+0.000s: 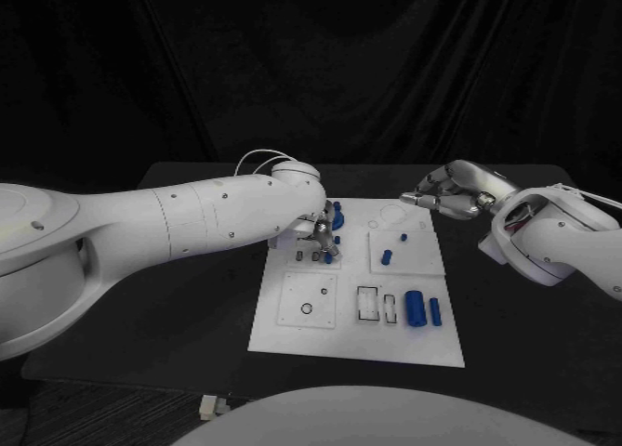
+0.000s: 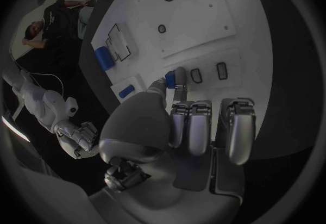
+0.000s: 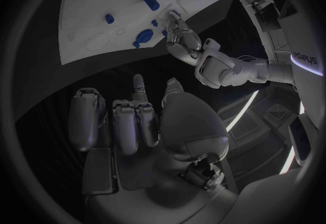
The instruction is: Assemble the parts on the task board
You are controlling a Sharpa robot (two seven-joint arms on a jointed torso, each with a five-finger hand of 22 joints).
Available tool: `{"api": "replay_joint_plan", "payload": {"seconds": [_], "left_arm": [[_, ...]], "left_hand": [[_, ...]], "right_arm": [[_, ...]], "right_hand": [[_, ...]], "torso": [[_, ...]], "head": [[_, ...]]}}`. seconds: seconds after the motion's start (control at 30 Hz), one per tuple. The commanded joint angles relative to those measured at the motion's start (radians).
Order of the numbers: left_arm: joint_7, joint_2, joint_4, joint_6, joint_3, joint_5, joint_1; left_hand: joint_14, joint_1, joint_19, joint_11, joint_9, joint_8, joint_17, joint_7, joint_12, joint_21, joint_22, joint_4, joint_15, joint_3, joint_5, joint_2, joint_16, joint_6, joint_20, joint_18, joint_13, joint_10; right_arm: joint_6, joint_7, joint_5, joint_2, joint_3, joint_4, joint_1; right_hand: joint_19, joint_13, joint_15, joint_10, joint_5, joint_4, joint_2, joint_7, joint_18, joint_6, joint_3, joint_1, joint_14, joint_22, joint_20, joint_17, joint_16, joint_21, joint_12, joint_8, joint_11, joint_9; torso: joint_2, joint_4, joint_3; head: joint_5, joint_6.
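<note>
The white task board lies in the middle of the black table. My left hand hovers over its far left section, by two small dark slots. Thumb and a finger pinch a small blue part just above the board. A larger round blue part stands right behind that hand. My right hand hangs past the board's far right corner, its fingers curled in with nothing in them. The right wrist view shows my left hand beside the round blue part.
A blue cylinder and a thin blue rod lie on the board's near right part, beside two rectangular slots. Two small blue pegs stand in the right middle section. Bare black table surrounds the board.
</note>
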Motion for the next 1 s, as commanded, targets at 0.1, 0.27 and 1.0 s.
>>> {"api": "replay_joint_plan", "payload": {"seconds": [0.1,0.27,1.0], "left_arm": [[0.001,-0.009,0.013,-0.015,0.0,0.002,-0.004],[-0.006,-0.041,0.045,-0.041,0.0,0.002,-0.002],[-0.015,-0.148,0.131,-0.146,0.0,0.002,0.037]], "left_hand": [[0.108,0.021,0.069,-0.01,0.001,-0.005,0.263,-0.003,0.003,-0.006,0.223,-0.01,-0.007,0.023,0.003,-0.004,0.003,-0.006,-0.006,-0.007,0.262,0.106],[0.108,0.023,0.068,-0.011,0.001,-0.005,0.263,-0.003,0.003,-0.007,0.222,-0.012,-0.007,0.027,0.004,-0.005,0.003,-0.005,-0.006,-0.007,0.262,0.106],[0.108,0.012,0.07,-0.011,0.002,-0.005,0.263,-0.003,0.003,-0.005,0.224,-0.003,-0.008,0.041,0.001,-0.011,0.003,0.002,-0.006,-0.007,0.262,0.106]], "right_arm": [[0.004,-0.011,-0.002,-0.003,0.001,0.001,-0.002],[0.003,-0.011,-0.002,-0.008,0.001,0.003,-0.002],[0.003,-0.013,-0.002,-0.006,0.001,-0.004,-0.006]], "right_hand": [[-0.007,0.263,-0.002,0.104,0.008,-0.002,0.004,-0.001,0.013,0.006,-0.007,0.012,0.101,0.183,0.0,0.243,-0.004,-0.008,0.004,0.006,0.0,0.002],[-0.008,0.263,-0.002,0.104,0.008,-0.002,0.004,-0.001,0.013,0.006,-0.007,0.012,0.1,0.183,0.0,0.241,-0.005,-0.01,0.004,0.006,-0.001,0.002],[-0.011,0.263,-0.002,0.104,0.01,-0.002,0.005,-0.002,0.015,0.006,-0.008,0.015,0.099,0.18,-0.001,0.235,-0.008,-0.018,0.004,0.006,-0.001,0.003]], "torso": [[0.0,0.0002,0.0],[0.0,-0.0006,0.0002],[-0.001,0.0002,0.0003]], "head": [[0.0,0.0],[-0.001,0.0],[0.006,0.0]]}}
